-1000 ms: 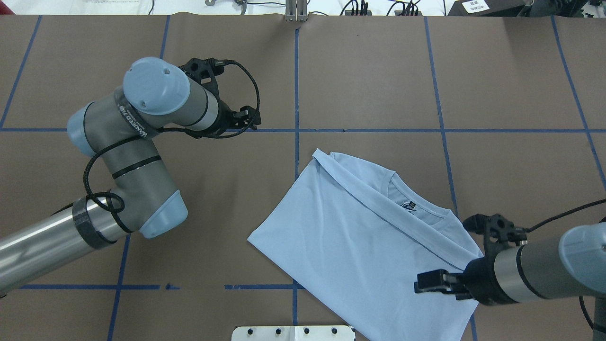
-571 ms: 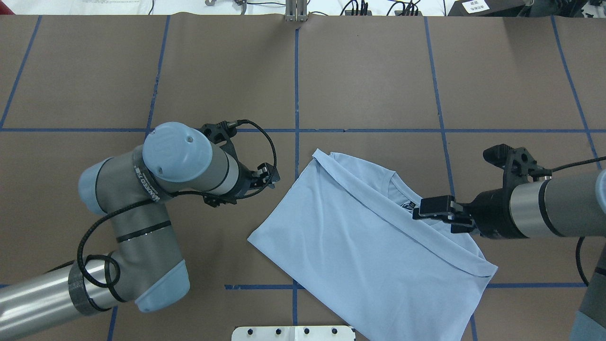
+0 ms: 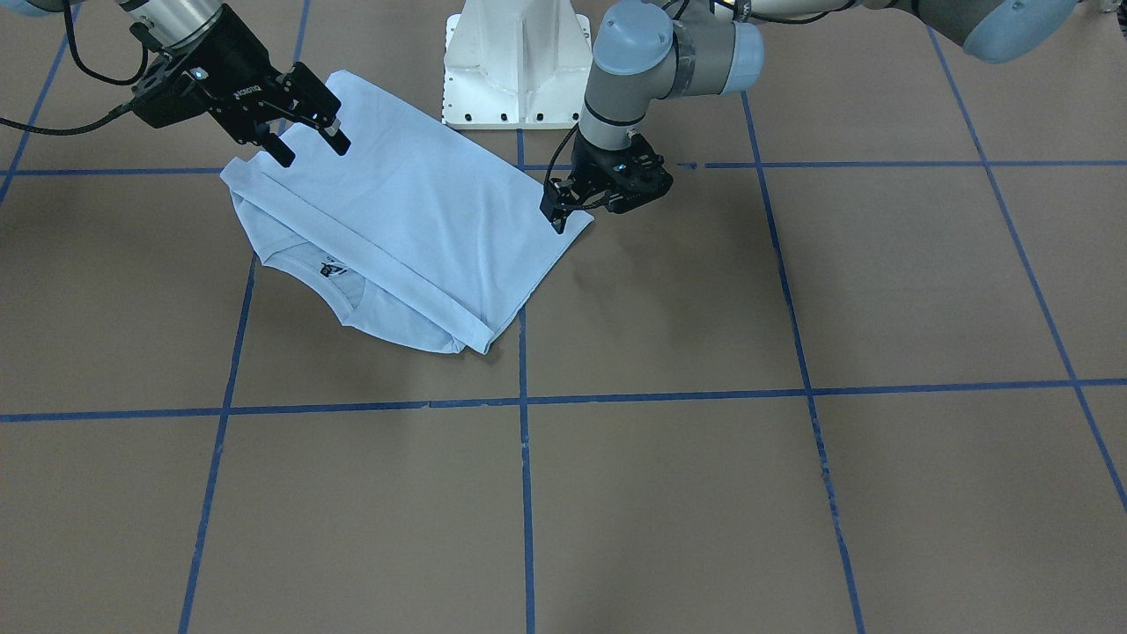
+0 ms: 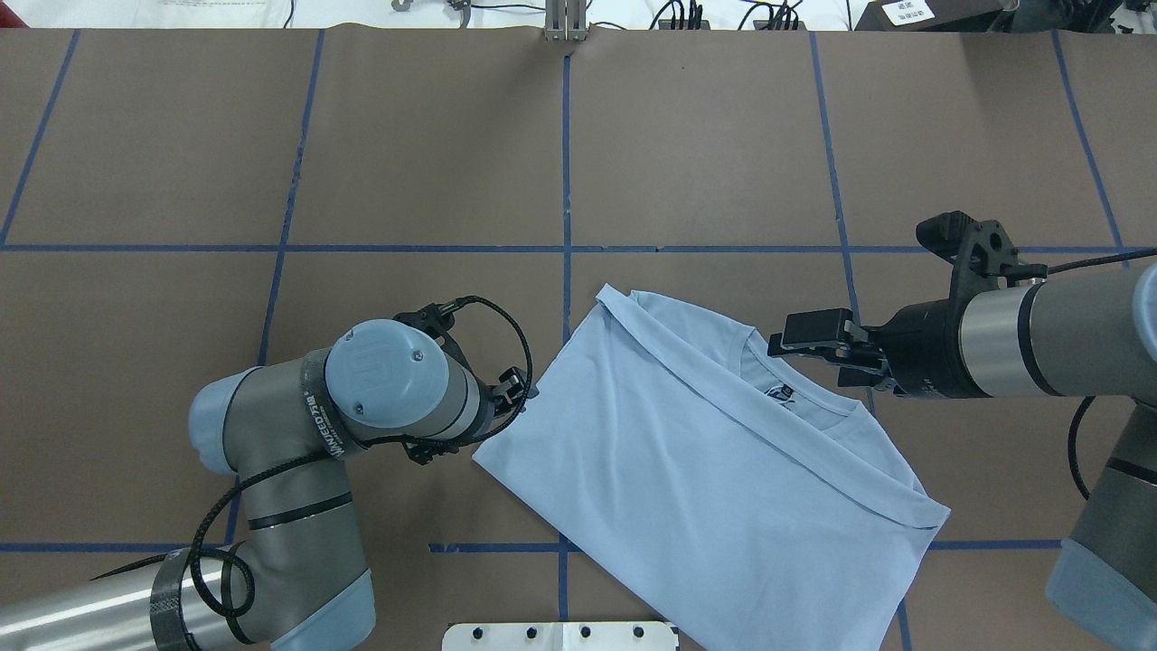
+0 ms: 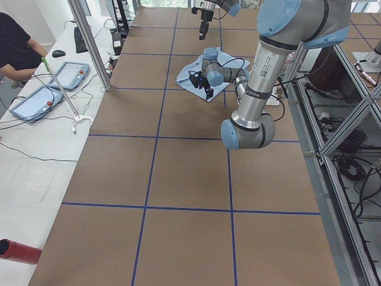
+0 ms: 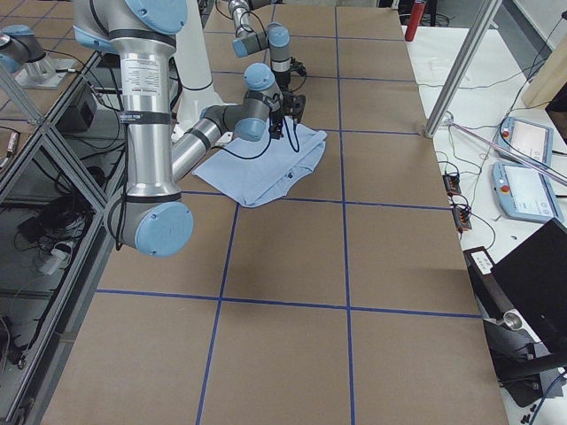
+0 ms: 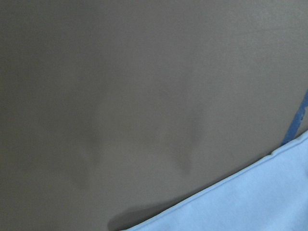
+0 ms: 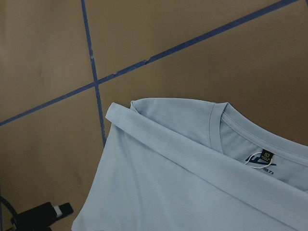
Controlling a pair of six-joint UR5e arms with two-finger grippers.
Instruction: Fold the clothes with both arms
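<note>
My folded T-shirt (image 4: pixel 687 470) lies flat on the table (image 4: pixel 705 136), neck label up. My right gripper (image 3: pixel 313 152) hangs above its collar end, fingers spread, holding nothing. My left gripper (image 3: pixel 560 211) points down at the opposite corner, perhaps touching it. Its fingers are apart.

The shirt (image 4: pixel 687 470) lies on the table (image 4: pixel 705 145) near my edge, my left gripper (image 4: pixel 520 389) at its left corner, my right gripper (image 3: pixel 310 150) above its collar.
</note>
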